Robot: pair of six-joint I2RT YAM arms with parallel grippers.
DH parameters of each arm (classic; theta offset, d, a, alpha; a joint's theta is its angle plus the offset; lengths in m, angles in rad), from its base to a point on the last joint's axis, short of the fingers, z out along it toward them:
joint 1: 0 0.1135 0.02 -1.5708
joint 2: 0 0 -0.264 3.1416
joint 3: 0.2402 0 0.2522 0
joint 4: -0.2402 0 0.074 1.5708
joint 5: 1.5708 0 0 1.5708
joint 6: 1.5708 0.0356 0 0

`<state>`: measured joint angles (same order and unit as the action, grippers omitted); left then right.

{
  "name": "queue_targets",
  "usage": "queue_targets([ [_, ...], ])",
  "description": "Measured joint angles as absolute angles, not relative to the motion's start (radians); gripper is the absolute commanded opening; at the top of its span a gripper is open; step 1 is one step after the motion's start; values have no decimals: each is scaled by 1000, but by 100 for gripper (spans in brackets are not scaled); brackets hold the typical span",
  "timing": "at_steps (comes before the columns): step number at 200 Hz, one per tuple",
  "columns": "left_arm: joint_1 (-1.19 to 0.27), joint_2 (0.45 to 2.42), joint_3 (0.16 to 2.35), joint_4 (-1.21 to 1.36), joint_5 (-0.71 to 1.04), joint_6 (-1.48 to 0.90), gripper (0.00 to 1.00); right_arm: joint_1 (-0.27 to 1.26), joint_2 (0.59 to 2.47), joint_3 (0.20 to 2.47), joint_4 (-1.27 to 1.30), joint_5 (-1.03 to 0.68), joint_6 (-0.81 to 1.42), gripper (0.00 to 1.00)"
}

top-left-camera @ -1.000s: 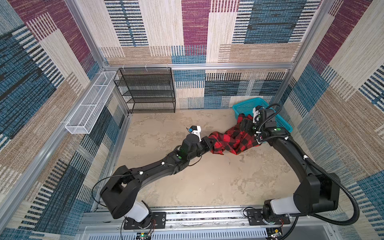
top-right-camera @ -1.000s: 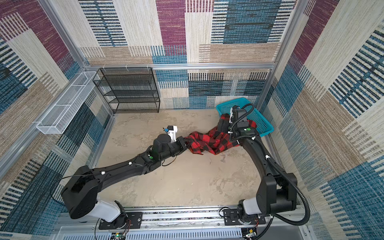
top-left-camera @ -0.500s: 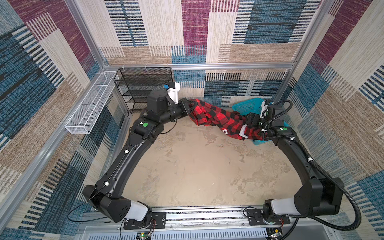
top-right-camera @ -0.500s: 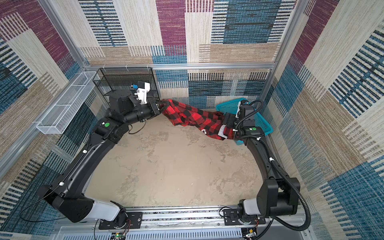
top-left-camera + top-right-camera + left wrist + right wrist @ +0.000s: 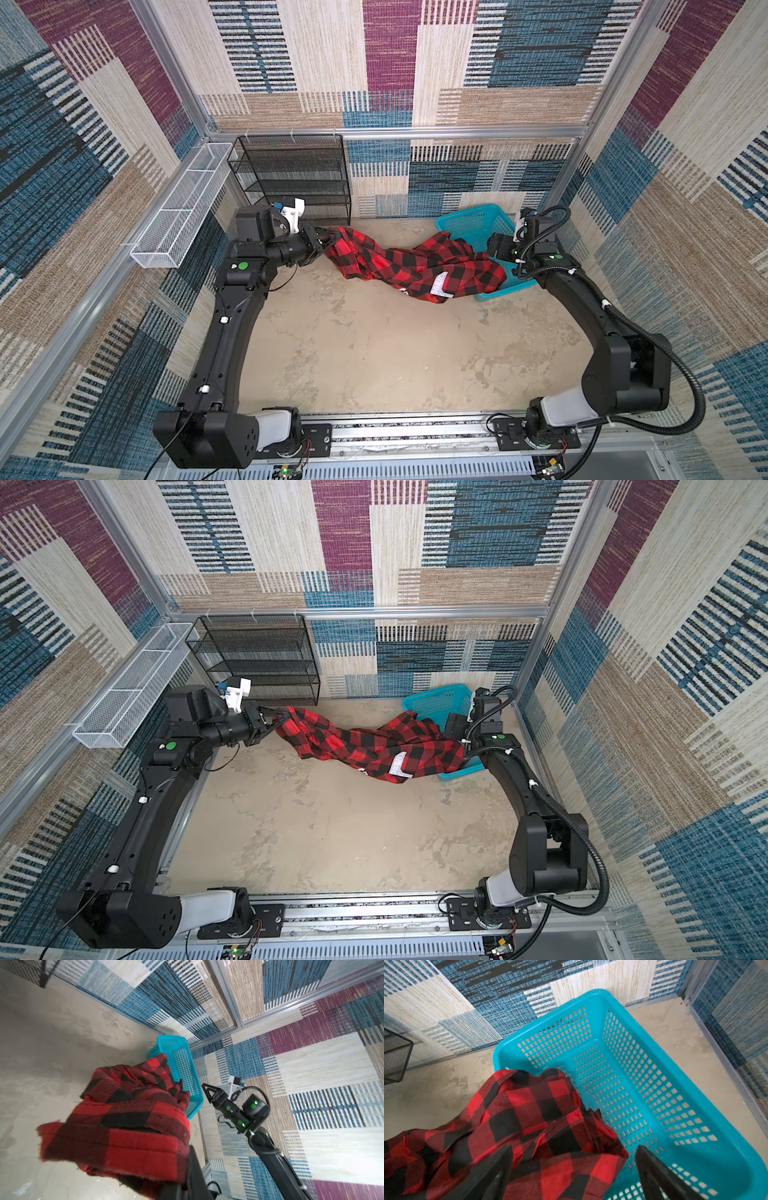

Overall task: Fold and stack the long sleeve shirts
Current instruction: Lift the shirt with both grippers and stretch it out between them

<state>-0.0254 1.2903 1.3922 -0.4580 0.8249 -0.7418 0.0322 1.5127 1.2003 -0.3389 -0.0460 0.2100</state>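
A red-and-black check long sleeve shirt [image 5: 415,266] [image 5: 374,746] hangs stretched across the back of the table in both top views, white lettering [image 5: 438,286] on its low fold. My left gripper [image 5: 328,241] [image 5: 282,720] [image 5: 193,1167] is shut on its left end, in front of the black shelf. The shirt's right end [image 5: 529,1122] drapes over the rim of the blue basket [image 5: 469,220] [image 5: 654,1084]. My right gripper [image 5: 490,253] [image 5: 571,1167] stands open over that end, fabric lying loose between its fingers [image 5: 652,1167].
A black mesh shelf [image 5: 299,178] stands against the back wall at the left. A white wire tray [image 5: 178,208] hangs on the left wall. The blue basket [image 5: 436,696] sits in the back right corner, close to the walls.
My left gripper swung from mid-table up to the back left with the shirt's end, pulling the shirt out long, and has since dropped lower. The right gripper stayed over the basket.
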Motion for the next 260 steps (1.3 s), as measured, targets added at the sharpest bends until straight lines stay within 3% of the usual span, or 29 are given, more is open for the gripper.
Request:
queue_targets([
  [45, -24, 1235, 1272, -429, 868, -744, 0, 33, 1554, 1185, -295, -59, 179, 94],
  [110, -24, 1214, 1191, -409, 861, -741, 0, 2, 1653, 1266, -305, 245, 139, 94],
  [173, -24, 1251, 1272, -431, 841, -702, 0, -98, 1817, 1382, -358, 227, 63, 95],
  [226, -24, 1298, 1290, -442, 818, -677, 0, -147, 1917, 1414, -369, 150, 41, 91],
  [243, -24, 1312, 1309, -459, 812, -659, 0, -154, 1935, 1419, -367, 135, 43, 79],
  [260, -24, 1322, 1336, -485, 791, -636, 0, -170, 1949, 1419, -366, 115, 41, 59],
])
